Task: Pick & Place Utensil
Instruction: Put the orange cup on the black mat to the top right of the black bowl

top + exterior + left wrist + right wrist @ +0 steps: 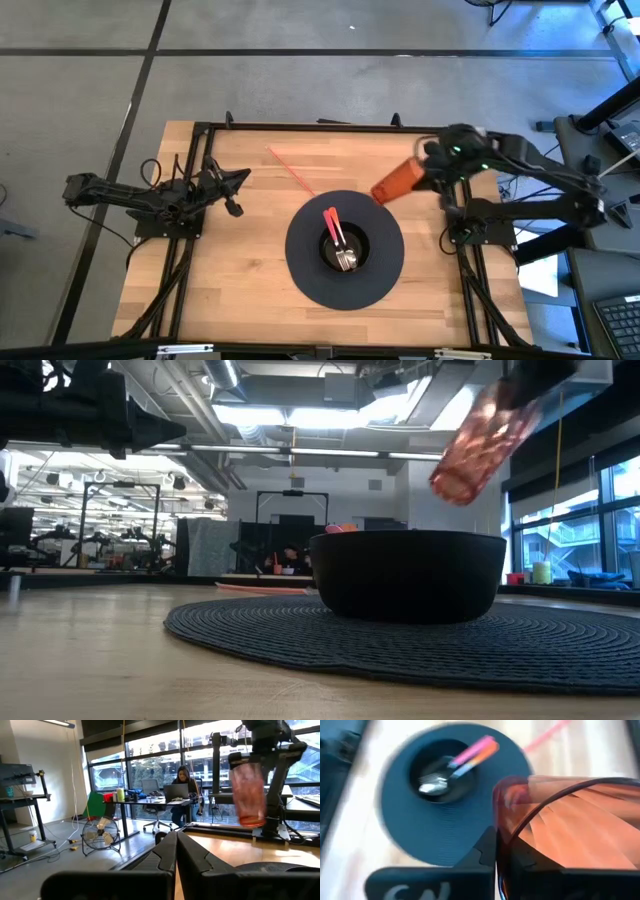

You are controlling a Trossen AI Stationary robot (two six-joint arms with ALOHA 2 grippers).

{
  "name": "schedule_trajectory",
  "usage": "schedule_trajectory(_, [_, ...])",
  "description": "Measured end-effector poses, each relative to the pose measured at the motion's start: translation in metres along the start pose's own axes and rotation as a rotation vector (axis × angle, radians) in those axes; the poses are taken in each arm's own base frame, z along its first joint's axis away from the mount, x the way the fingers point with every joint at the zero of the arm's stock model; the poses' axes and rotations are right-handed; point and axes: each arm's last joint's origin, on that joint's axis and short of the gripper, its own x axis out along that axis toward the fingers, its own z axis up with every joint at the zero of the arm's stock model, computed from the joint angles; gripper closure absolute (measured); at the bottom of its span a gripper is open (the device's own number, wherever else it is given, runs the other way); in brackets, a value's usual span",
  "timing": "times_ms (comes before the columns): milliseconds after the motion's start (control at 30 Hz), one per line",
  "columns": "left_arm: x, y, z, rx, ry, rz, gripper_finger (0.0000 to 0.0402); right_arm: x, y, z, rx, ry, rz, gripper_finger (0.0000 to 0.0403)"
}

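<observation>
A black bowl stands on a round dark placemat in the table's middle. Two utensils with pink and orange handles lie in it, their metal heads on the bowl's bottom. My right gripper is shut on an orange see-through cup, held high over the mat's far right edge. My left gripper waits shut at the table's left, holding nothing. My right gripper pinches the cup's wall at its rim, with one finger outside; the other shows through the plastic, apparently inside. The fingers come slanting down from the table's right. The cup hangs lifted clear and tilted, its base pointing down toward the mat.
A thin pink straw lies on the wood, just beyond the mat's far edge, toward its left. Black frame rails run along the table's far edge and sides. A person sits at a desk in the room beyond.
</observation>
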Motion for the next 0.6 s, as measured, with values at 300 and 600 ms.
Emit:
schedule_trajectory(300, [0.0, 0.0, 0.0, 0.0, 0.0, 0.0, 0.0398, 0.003, 0.02, -0.049, 0.04, -0.219, 0.106, 0.0393])
schedule_trajectory(600, [0.0, 0.0, 0.0, 0.0, 0.001, -0.001, 0.0396, 0.018, 0.025, -0.077, 0.133, -0.2, 0.175, 0.0392])
